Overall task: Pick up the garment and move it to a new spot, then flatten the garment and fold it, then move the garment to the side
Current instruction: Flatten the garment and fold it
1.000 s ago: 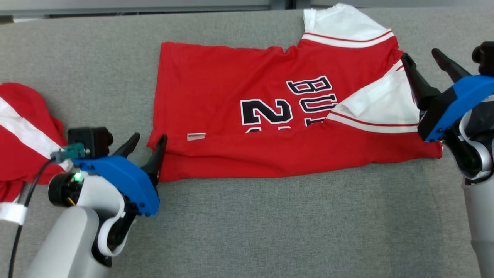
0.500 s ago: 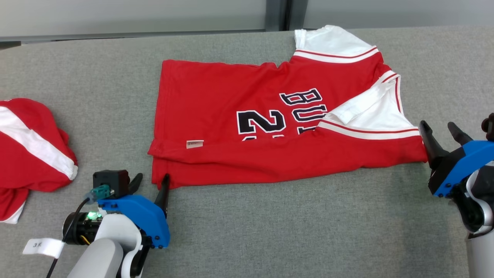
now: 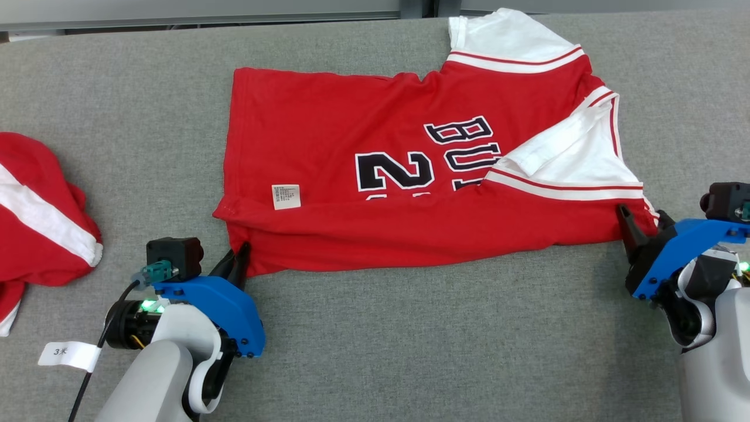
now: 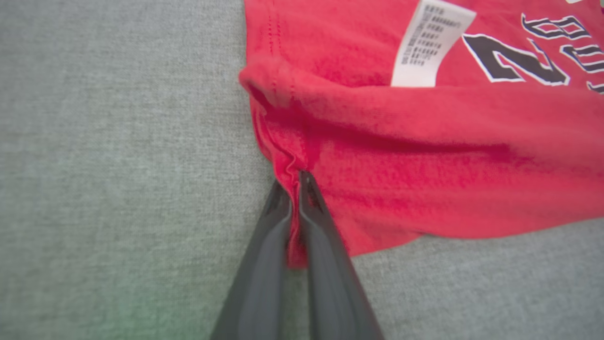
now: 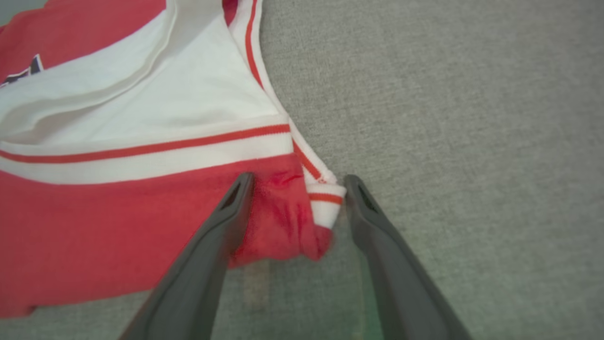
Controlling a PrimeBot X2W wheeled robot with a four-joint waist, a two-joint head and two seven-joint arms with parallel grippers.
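My left claw (image 3: 238,257) had just pinched shut on the near left corner of the red jersey (image 3: 363,135), lying half-folded on the grey table (image 3: 410,351). My right claw (image 5: 298,184) stood wide astride the near right corner, so the fold could not start yet.

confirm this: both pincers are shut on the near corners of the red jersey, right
Only the left pincer is shut on the jersey. The right pincer stands open around the other near corner, as the right wrist view shows.
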